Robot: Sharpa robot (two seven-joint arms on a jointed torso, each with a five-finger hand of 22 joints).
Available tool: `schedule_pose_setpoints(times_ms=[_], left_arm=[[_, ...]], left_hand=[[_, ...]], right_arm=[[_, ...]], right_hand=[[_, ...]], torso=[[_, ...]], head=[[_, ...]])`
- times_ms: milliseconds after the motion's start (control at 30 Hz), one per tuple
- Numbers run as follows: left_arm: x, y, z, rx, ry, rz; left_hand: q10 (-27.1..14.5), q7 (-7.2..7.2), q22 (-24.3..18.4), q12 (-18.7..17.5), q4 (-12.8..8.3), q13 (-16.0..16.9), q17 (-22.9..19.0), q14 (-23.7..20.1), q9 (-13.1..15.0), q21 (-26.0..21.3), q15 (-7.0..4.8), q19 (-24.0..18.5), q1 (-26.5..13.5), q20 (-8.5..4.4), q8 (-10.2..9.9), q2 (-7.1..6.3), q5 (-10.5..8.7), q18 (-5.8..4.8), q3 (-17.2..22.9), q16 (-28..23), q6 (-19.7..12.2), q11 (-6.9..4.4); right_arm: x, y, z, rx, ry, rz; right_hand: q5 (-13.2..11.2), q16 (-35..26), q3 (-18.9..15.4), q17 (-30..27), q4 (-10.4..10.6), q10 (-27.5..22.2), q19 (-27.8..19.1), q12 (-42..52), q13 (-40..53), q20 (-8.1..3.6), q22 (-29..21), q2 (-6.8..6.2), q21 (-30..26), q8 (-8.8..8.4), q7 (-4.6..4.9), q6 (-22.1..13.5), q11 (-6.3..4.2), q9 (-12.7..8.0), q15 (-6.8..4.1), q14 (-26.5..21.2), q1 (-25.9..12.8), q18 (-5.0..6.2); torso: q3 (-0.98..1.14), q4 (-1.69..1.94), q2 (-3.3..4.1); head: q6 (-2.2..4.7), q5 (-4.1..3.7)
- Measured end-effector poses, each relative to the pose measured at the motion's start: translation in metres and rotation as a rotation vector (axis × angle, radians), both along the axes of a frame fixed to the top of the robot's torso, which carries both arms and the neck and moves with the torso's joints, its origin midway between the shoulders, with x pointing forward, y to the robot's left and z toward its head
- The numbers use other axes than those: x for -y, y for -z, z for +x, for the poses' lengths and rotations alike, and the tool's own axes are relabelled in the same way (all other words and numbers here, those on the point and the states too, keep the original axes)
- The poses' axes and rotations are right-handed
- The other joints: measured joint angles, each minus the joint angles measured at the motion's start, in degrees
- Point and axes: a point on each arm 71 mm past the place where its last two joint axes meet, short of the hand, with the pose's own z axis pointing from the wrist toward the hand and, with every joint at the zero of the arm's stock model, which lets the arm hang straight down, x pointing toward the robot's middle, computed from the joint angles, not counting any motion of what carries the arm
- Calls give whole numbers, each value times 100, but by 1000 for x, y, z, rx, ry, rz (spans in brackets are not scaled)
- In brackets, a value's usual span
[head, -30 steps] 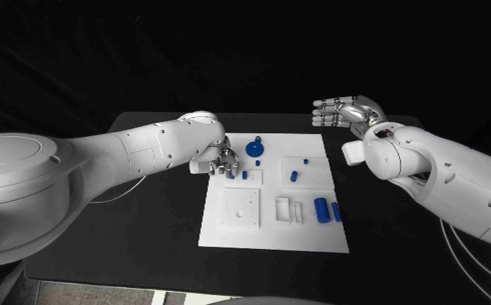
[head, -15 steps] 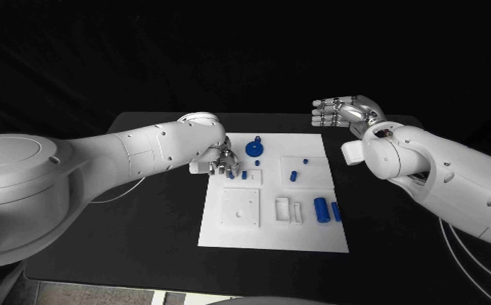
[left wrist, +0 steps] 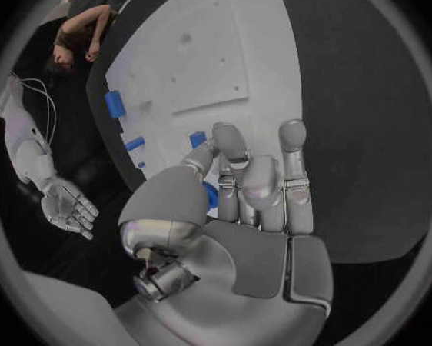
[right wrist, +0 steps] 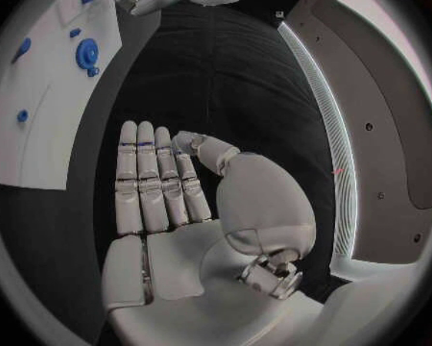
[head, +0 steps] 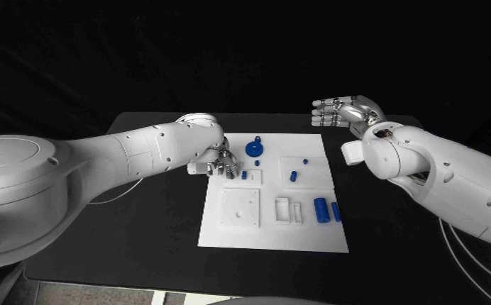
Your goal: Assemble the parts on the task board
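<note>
The white task board point(head: 274, 230) lies in the middle of the black table. My left hand point(head: 213, 162) hangs over the board's left edge with its fingers curled down. It pinches a small blue peg point(head: 232, 174) point(left wrist: 197, 139) between thumb and fingertip, low over the board. A second small blue peg point(head: 245, 174) stands just beside it. A blue gear point(head: 254, 150) point(right wrist: 86, 54) sits close behind the left hand. My right hand point(head: 344, 112) point(right wrist: 163, 181) is raised over the table's back right, fingers straight and together, holding nothing.
A short blue peg point(head: 294, 175) and two blue cylinders point(head: 321, 209) lie on the board's right half. A raised white square plate point(head: 241, 208) point(left wrist: 201, 73) and white slotted blocks point(head: 289, 210) sit on its near half. Bare black table point(head: 143, 234) surrounds the board.
</note>
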Motion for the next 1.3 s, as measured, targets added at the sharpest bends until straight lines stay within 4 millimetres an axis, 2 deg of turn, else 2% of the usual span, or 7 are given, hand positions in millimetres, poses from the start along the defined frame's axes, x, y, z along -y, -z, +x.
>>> schedule_pose_setpoints(times_ms=[500, 667, 833, 1033, 1100, 1133, 1300], left_arm=[[-9, 0, 0, 9, -17, 2], [-14, 0, -1, 10, -30, -6], [-17, -4, -1, 16, -55, -40], [-15, -20, 2, 49, -98, -132], [-14, -27, 3, 67, -116, -168], [-14, -31, 4, 76, -124, -186], [-10, -45, 8, 133, -158, -292]], left_hand=[[0, -11, -1, 0, 379, -25, -10, 0, -13, -44, 0, 0, 30, 0, 0, -291, -694, 0, -377, -13, 11, 0], [-1, -32, -1, 0, 954, -48, -30, 0, -13, -44, 0, 0, 122, 0, 0, -747, -1297, 0, -245, -35, 32, 1], [-1, 23, -1, 0, 1148, -109, -59, 0, -171, -70, 0, 21, 161, -22, -35, -668, -1368, 0, -942, -74, -24, 1], [-5, 94, -2, -199, 1925, -159, -389, -102, -513, -129, -47, 0, 297, -167, -39, -1157, -1398, 0, -908, -305, -257, 5], [-33, 147, -2, -345, 1940, -192, -650, -240, -600, -192, -36, -38, 444, -205, -39, -1168, -1398, -15, -911, -488, -466, 33], [-143, 296, -11, -545, 1837, -267, -987, -502, -842, -311, 22, -175, 587, -206, -40, -1052, -1398, -107, -898, -777, -1009, 141], [-850, 666, -526, -1440, 1148, -805, -1743, -1244, -2416, -1136, 305, -663, 1023, 26, -20, -682, -1398, -143, -1196, -1721, -1879, 452]], right_arm=[[0, 0, 0, -1, 1, 0], [1, 0, 0, -1, 1, -1], [1, 0, 0, -2, 3, -1], [2, 1, 0, -2, 5, -3], [3, 1, 0, -2, 6, -3], [3, 1, 0, -2, 6, -3], [5, 1, 1, -3, 10, -5]], right_hand=[[0, 0, 0, -5, 0, -21, 0, 0, 0, 0, -1, 0, 0, 0, 21, -21, 21, 0, 0, 0, 0, 0], [0, 0, 0, -5, 0, -21, 0, 0, 0, 0, -1, 0, 0, 0, 21, -21, 21, 0, 0, 0, 0, 0], [0, 0, 0, -4, 0, -21, -2, 0, 0, 2, -1, 0, 0, 0, 20, -21, 21, 0, 0, 0, 0, 0], [23, 0, 0, -4, 0, -62, -20, 0, 0, 20, -7, -5, 0, 0, 18, -58, 21, 0, 20, -21, -5, 0], [23, 0, 0, -4, 0, -62, -20, 0, 0, 20, -7, -25, 0, 0, 18, -58, 21, 0, 20, -21, -25, 0], [22, 0, 0, -4, 0, -62, -20, 0, 0, 20, -7, -31, 0, 0, 18, -58, 21, 0, 20, -21, -31, 0], [61, 0, 0, -4, 0, -62, -20, 0, 0, 20, -17, -31, 0, 0, 18, -58, 21, 0, 20, -21, -31, 0]], torso=[[-3, -4, 2], [-3, -1, -1], [-3, 3, -5], [0, 8, -5], [0, 10, -5], [0, 11, -5], [4, 7, -5]], head=[[2, -8], [1, -14], [5, -20], [27, -15], [34, -15], [38, -18], [55, -19]])
